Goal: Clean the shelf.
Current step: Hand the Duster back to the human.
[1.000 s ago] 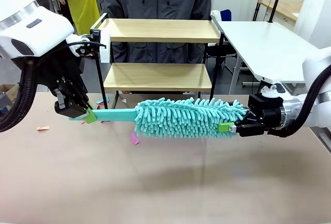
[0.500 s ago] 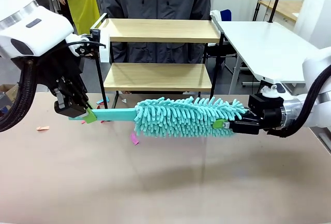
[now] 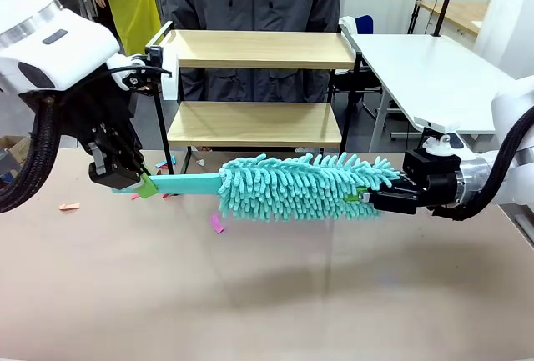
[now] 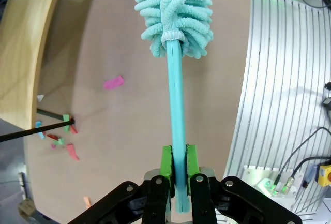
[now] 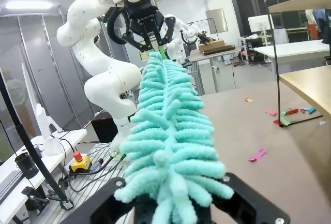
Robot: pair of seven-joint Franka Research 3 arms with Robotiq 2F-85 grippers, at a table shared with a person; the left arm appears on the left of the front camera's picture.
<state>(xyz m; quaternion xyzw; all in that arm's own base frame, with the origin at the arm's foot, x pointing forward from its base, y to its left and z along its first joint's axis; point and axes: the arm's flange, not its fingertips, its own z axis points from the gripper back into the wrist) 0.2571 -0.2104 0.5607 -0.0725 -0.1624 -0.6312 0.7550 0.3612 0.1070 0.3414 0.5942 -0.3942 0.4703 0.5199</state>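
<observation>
Shelf (image 3: pixel 254 86) stands at the far side of the bench (image 3: pixel 267 294), both wooden boards bare, person right behind it. Teal duster (image 3: pixel 296 186) hangs level above the bench, in front of and below the lower board, long axis running left-right. Left gripper (image 3: pixel 142 184) jaws clamp the duster's handle end; right gripper (image 3: pixel 360 201) jaws are buried in the fluffy tip, closed on it. Shelf lies beyond and above both; left arm nearer it. Paper scraps (image 3: pixel 215 223) litter the bench.

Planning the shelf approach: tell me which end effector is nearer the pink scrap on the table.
Left. The left end effector is up and left of the pink scrap, clamping the duster handle; the right end effector sits farther right.
</observation>
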